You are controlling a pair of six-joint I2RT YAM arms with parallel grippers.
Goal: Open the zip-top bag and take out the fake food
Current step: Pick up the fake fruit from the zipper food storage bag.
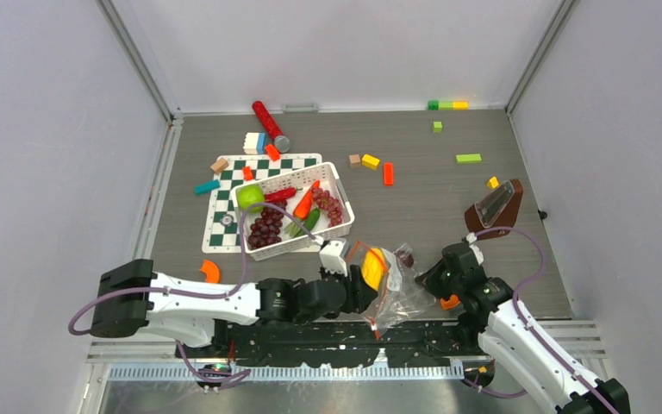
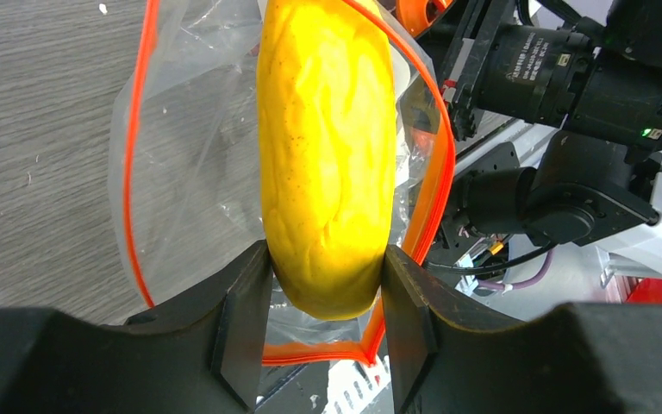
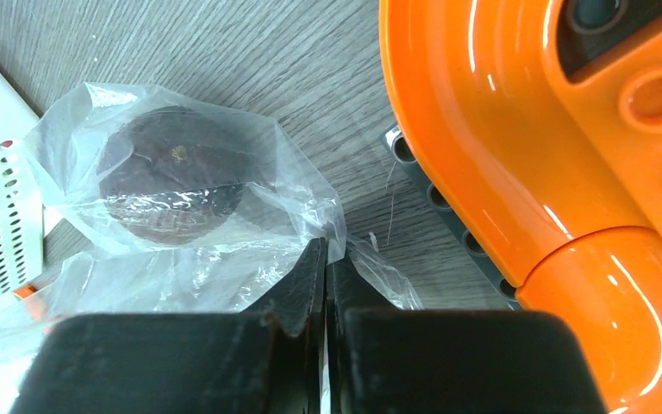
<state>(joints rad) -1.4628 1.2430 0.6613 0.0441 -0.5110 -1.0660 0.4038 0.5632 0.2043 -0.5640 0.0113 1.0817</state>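
The clear zip-top bag [image 1: 403,293] lies at the near edge between both arms, its orange zip [image 2: 434,172] gaping open. My left gripper [image 2: 326,285] is shut on a yellow oblong piece of fake food [image 2: 327,147], which stands in the bag's open mouth; from above that yellow piece [image 1: 372,268] tilts up out of the plastic. My right gripper [image 3: 327,254] is shut on a pinch of the bag [image 3: 207,267] at its far end. A dark round piece [image 3: 172,185] lies inside the bag close to my right fingertips.
A white basket [image 1: 297,247] on a green checkerboard [image 1: 224,220] holds a green apple [image 1: 251,197], grapes [image 1: 265,229], a carrot [image 1: 303,204] and a chili [image 1: 280,195]. An orange curved piece [image 3: 517,129] lies right beside my right gripper. Coloured blocks are scattered at the back.
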